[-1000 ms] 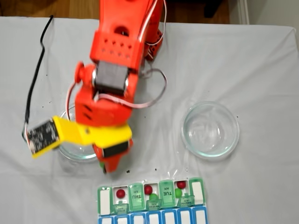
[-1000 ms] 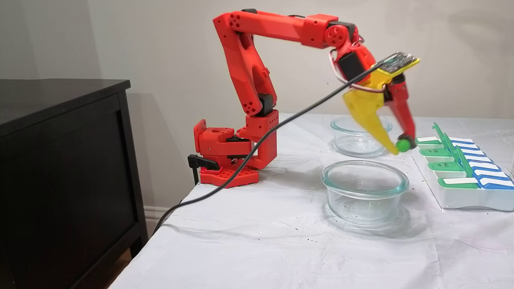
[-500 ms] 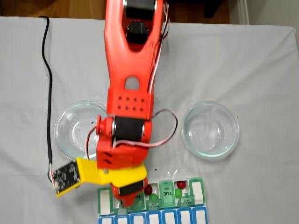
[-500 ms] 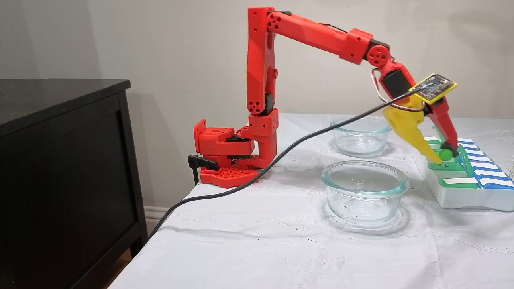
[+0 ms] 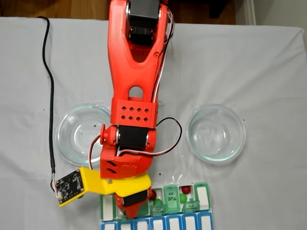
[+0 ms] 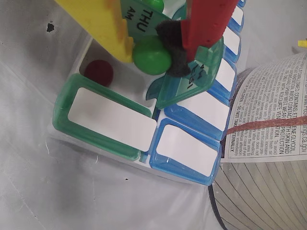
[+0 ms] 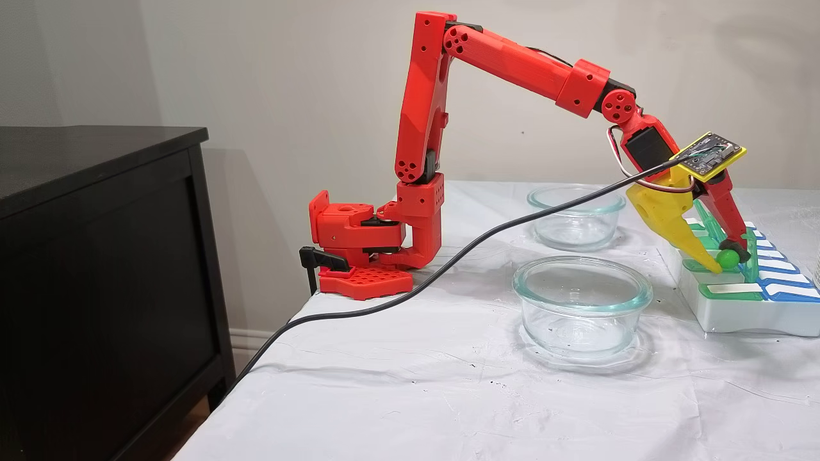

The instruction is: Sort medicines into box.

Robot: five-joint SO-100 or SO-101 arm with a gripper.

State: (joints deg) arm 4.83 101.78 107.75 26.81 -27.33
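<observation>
Since a second ago, the red arm (image 7: 512, 61) has swung away from the glass bowl on the left in the top-down fixed view and stretched out to the box (image 7: 737, 301), which sits at the near edge of the table in that view. Now it holds its tip low over the box.

Both glass bowls (image 5: 216, 133) (image 5: 76, 135) look empty, so I think the job is nearly done. The gripper (image 6: 153, 45) is squeezed tight on a green ball (image 6: 151, 53), between the yellow finger (image 6: 103, 26) and the red finger (image 6: 206, 21). The ball hangs just above an open white cell, next to the lid marked THU AM (image 6: 144, 21). A dark red ball (image 6: 99, 72) already lies in that cell. Two more red balls (image 5: 152, 194) (image 5: 186, 189) and two green ones (image 5: 157, 202) (image 5: 183, 197) rest in other open cells. I guess what is left is to let this last green ball drop.

Some things are hard to see. From the top, the arm covers the cell it is reaching into, and the box is cut off at the bottom edge of the picture. From the side, the balls inside the cells are hidden. In the wrist view, a printed paper (image 6: 268, 115) lies just beside the box, and I cannot read it well.
</observation>
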